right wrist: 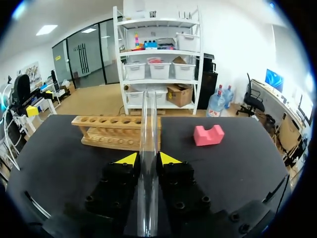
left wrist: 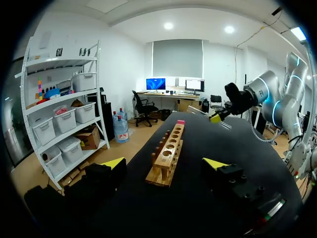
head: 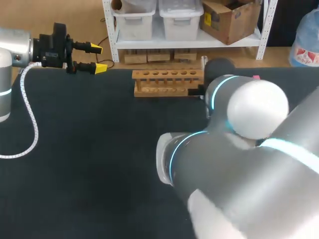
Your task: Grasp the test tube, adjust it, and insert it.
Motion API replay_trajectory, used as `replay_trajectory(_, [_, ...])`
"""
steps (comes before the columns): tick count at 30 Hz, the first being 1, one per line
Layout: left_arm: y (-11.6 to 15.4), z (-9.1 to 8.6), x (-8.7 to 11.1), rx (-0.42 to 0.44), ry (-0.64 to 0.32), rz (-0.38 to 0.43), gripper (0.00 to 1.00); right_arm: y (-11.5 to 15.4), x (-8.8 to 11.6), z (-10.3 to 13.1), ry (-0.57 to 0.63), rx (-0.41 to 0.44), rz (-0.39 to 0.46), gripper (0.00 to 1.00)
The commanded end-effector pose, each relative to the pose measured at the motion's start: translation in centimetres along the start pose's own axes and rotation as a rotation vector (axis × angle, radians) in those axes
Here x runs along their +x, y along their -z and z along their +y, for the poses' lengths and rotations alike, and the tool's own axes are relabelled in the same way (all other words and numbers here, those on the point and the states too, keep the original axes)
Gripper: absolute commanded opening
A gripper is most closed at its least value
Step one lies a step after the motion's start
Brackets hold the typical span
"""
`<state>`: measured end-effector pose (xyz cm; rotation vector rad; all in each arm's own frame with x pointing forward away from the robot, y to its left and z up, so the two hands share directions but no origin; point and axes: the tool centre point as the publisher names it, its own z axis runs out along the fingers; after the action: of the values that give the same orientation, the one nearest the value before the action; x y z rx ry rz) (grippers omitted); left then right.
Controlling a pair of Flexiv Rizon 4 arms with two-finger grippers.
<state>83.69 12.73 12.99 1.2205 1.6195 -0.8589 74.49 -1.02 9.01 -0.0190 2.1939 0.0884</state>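
The black table (head: 89, 164) carries a wooden rack (head: 167, 82) that lies along its far edge, with a single row of round holes in its top bar.

My right arm (head: 249, 164) fills the head view on the near right side of the rack, and its bulk hides its own gripper there. My left arm (head: 12, 50) comes in well to the left of the rack, at the table's far left corner, with a white coiled cable hanging from it.

A pink block (right wrist: 208, 135) with a notch in its top sits on the table just past the right end of the rack, apart from it.

The test tube (right wrist: 148, 148) is clear glass. It is off the table and out of the rack, held by the right gripper (right wrist: 147, 158), whose two yellow tips press on it from both sides. It runs lengthwise between the fingers and reaches out past them toward the rack. In the right wrist view its far part crosses in front of the rack, but I cannot tell whether the two touch. In the left wrist view this gripper hangs above the table beyond the rack's far end, near the pink block.

The left gripper (head: 97, 58) points toward the left end of the rack. Its fingers are spread wide and hold nothing.
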Motion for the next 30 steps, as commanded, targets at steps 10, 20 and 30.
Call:
replay_trajectory(10, [0.0,-0.2,0.1,-0.005,-0.002,-0.002,1.00,-1.8,-0.3,2.4,-0.022,0.091,0.030,0.00])
replay_trajectory(20, [0.0,-0.2,0.1,-0.005,-0.002,-0.002,1.00,-1.8,-0.4,2.5,-0.024,0.090,0.066,0.00])
replay_trajectory(30, [0.0,-0.2,0.1,-0.005,-0.002,-0.002,1.00,-2.6,-0.2,3.4,-0.031,0.075,0.082,0.00])
